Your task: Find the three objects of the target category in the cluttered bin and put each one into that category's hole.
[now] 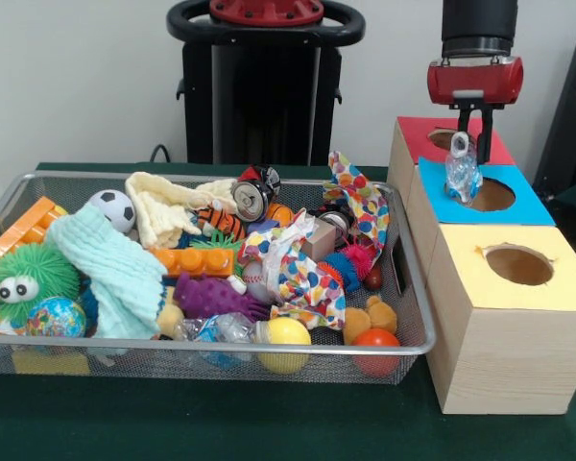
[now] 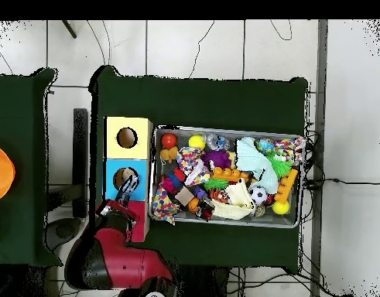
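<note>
- Dark green cloth covers the table (image 1: 269,423), and a pale wall stands behind it; from overhead the floor shows as light tiles with cables trailing across them.
- A wire mesh bin (image 1: 221,363) sits on the cloth, heaped with toys and rags.
- Just beside the bin stands a row of three wooden boxes, each with a round hole in its coloured top: a yellow-topped box (image 1: 557,288), a blue-topped box (image 1: 528,206) and a red-topped box (image 1: 418,139).
- The gripper (image 1: 473,123) hangs over the blue-topped box, its fingers closed on a crumpled clear plastic bottle (image 1: 461,173).
- The bottle hangs upright, its lower end at the rim of the blue hole (image 1: 492,196); whether it touches the rim cannot be told.
- Another crumpled clear plastic bottle with a bluish label (image 1: 214,331) lies against the bin's near wall; its print is too small to read.
- Other things in the bin: a small soccer ball (image 1: 113,208), a mint green cloth (image 1: 115,274), a fuzzy green toy with googly eyes (image 1: 27,279), a globe ball (image 1: 56,317), orange building bricks (image 1: 194,260), a dented metal can (image 1: 252,199), a polka-dot cloth (image 1: 298,269) and a yellow ball (image 1: 284,336).
- No brand name or writing is legible anywhere.
</note>
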### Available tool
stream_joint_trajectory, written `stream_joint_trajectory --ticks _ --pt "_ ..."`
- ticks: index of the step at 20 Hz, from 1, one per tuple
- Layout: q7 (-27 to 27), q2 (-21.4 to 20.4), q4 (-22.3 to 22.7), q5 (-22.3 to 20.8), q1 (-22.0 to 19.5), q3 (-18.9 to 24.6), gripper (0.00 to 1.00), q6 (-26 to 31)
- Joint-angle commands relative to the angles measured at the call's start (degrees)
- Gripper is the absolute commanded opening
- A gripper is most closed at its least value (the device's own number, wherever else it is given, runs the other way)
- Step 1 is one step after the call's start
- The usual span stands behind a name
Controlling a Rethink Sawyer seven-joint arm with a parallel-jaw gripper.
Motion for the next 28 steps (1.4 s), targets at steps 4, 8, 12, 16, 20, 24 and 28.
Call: stream_joint_trajectory --ticks 4,8,12,16,20,24,28 --pt "9.6 5.2 -2.0 2.1 1.9 2.0 0.00 -1.2" --pt "8.8 5.7 -2.3 2.2 2.5 1.4 0.00 -1.1" --pt "8.0 5.8 -2.4 2.1 2.8 1.2 0.00 -0.3" --pt "8.0 5.8 -2.5 2.0 2.8 1.3 0.00 -0.1" --pt "7.9 5.8 -2.5 1.9 2.8 1.2 0.00 -0.2" --pt "7.8 5.8 -2.6 1.8 2.8 1.1 1.00 -0.1" --pt "7.9 5.8 -2.6 1.6 2.7 1.1 1.00 0.0"
